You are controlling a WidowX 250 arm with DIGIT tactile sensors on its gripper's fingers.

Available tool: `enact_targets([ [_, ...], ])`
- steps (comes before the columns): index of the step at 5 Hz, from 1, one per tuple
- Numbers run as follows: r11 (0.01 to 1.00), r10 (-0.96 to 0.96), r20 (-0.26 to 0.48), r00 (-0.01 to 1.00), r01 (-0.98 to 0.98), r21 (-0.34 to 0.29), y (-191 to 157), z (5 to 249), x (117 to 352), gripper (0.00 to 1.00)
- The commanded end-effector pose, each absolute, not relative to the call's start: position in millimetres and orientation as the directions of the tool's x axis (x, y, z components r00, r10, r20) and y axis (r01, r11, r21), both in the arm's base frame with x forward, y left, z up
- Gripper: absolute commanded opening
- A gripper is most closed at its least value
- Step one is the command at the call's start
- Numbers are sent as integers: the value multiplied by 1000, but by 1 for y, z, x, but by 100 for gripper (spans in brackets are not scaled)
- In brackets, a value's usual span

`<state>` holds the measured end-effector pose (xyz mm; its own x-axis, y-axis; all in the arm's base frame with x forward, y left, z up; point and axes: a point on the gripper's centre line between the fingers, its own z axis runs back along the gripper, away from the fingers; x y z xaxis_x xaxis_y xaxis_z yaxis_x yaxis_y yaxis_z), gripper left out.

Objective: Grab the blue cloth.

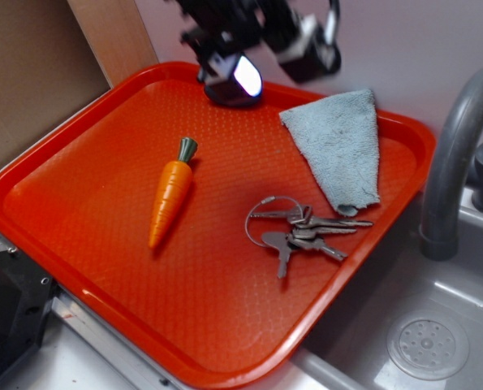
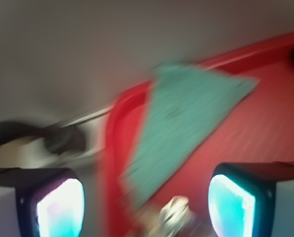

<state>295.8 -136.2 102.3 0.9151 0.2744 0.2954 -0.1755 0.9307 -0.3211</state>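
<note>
two fingers (image 2: 60, 210) of the gripper (image 2: 146, 205) stood wide apart holding nothing, approach step judged in hand, with the blue cloth (image 1: 338, 145) at two o'clock on the tray (image 1: 79, 162), so descent onto it came next.

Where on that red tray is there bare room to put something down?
The near half of the tray, below the carrot and keys, is bare; so is the strip left of the carrot. The right side is crowded: the blue cloth lies just behind the keys.
</note>
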Motion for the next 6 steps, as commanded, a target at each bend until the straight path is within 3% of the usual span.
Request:
enact_targets([
  [1,963,142,390,910,-36,-267,-153,83,341,100],
  [3,978,105,341,934,-35,-206,-133,61,360,100],
  [4,981,192,367,910,-163,-108,-110,58,366,83],
  [5,972,234,396,888,-228,-62,-90,63,365,0],
  [6,958,283,403,870,-279,-69,-73,69,361,0],
])
